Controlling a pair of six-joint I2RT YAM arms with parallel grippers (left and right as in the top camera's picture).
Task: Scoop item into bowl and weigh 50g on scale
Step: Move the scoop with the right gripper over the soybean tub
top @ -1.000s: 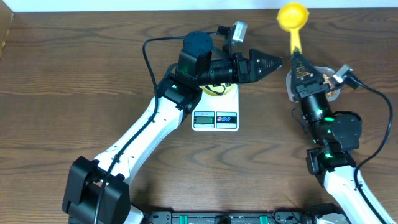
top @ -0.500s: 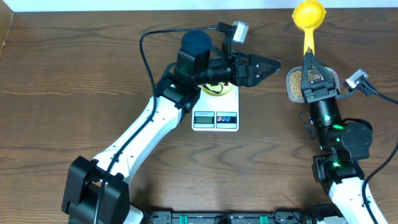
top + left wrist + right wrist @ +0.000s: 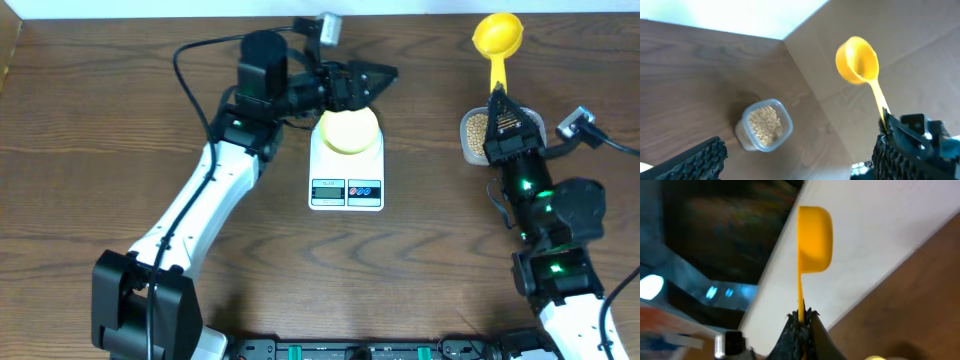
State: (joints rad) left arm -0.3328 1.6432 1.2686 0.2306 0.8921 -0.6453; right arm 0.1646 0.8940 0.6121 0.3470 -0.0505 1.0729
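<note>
Beans (image 3: 476, 128) sit in the clear tub (image 3: 466, 150) on my right side of the table (image 3: 120, 150), a level tan heap. The left wrist view shows the same heap (image 3: 765, 125) inside the tub's rounded walls (image 3: 747, 142). Bowl (image 3: 349, 130): pale yellow, on the platform of the scale (image 3: 346, 170), over its far half. From overhead its inside shows plain yellow. The scale's display (image 3: 327, 189) and two buttons (image 3: 363, 189) lie along the near edge, facing me; digits too small to read. Scale and tub stand well apart, bare wood between them.

Scoop (image 3: 497, 35): bright yellow, cup pointing away from me toward the table's far edge, past the tub. My right gripper (image 3: 499, 98) is pinched tight on the end of its handle, fingers closed to a narrow point. The right wrist view has the scoop (image 3: 815, 237) side-on, straight out from the closed fingertips (image 3: 801, 317). From the overhead view the gripper lies over the tub; how high above it, I cannot tell. From above, the cup shows plain yellow.

My left gripper (image 3: 378, 82) stands spread wide and holds nothing. It points to my right, over the far edge of the scale just beyond the bowl. It touches neither. Through its gaping fingers (image 3: 705, 157), the left wrist view looks across to the tub and the raised scoop (image 3: 857, 60).
</note>
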